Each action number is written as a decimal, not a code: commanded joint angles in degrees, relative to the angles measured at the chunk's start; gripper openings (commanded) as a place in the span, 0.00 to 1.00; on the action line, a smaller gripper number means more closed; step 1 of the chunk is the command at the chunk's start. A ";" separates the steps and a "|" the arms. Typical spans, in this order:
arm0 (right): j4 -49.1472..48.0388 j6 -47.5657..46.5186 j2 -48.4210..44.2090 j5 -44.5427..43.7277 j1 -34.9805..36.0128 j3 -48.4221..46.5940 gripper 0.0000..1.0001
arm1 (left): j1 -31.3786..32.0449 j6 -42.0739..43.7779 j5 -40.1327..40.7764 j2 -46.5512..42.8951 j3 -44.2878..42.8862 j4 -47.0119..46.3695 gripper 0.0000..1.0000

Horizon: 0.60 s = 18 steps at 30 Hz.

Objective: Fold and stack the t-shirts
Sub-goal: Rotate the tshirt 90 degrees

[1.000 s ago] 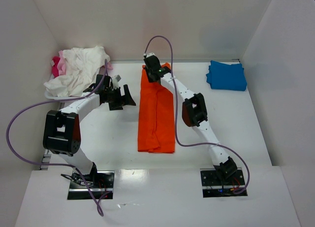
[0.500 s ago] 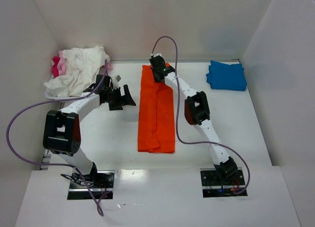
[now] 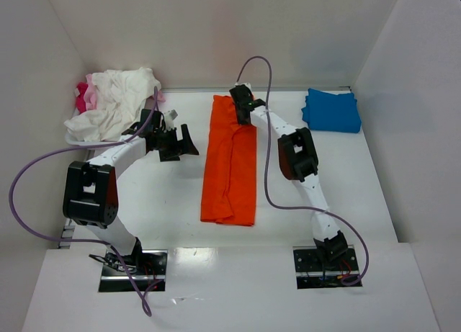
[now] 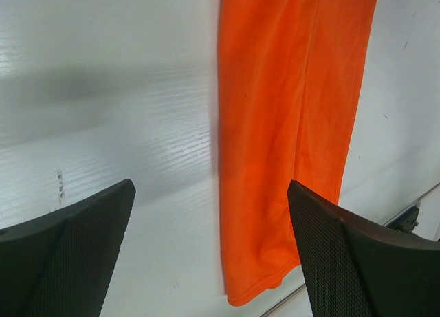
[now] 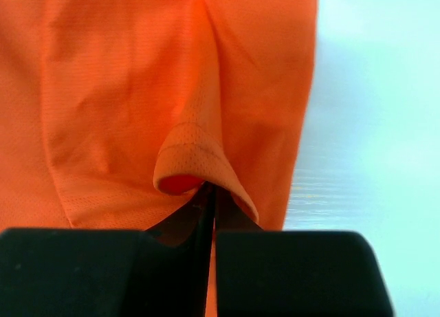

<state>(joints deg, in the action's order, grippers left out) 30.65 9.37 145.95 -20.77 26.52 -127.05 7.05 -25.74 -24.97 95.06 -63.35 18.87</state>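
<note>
The orange t-shirt (image 3: 230, 163) lies as a long folded strip down the middle of the table; it also shows in the left wrist view (image 4: 289, 124) and the right wrist view (image 5: 137, 90). My right gripper (image 3: 243, 104) is at its far end, shut on a fold of the orange hem (image 5: 196, 167). My left gripper (image 3: 180, 142) is open and empty, just left of the strip, with bare table between its fingers (image 4: 75, 255). A folded blue t-shirt (image 3: 331, 110) lies at the far right. White (image 3: 115, 101) and pink (image 3: 83, 96) shirts are heaped at the far left.
White walls close in the table on the left, back and right. The table's near edge (image 3: 230, 247) runs just past the strip's near end. Purple cables (image 3: 43, 166) loop off both arms.
My right gripper has moved to the right along the far end of the orange t-shirt, pulling that end with it. The left arm has not moved.
</note>
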 commanded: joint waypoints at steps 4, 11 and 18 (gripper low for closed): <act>-2.97 4.80 -5.76 4.72 -2.35 -1.53 0.18 | 0.16 0.96 -1.93 0.12 -0.28 -0.42 1.00; -1.83 5.04 -7.46 6.79 -3.34 -5.84 0.37 | 0.16 1.94 -2.63 0.12 -0.65 -0.42 1.00; -2.17 5.04 -12.16 7.32 -5.60 -1.68 0.37 | 0.16 2.10 -3.25 0.12 -0.81 -0.42 1.00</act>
<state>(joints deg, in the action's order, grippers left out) 30.55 13.86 140.64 -13.87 22.67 -129.35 7.05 -25.41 -26.21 95.07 -63.35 18.90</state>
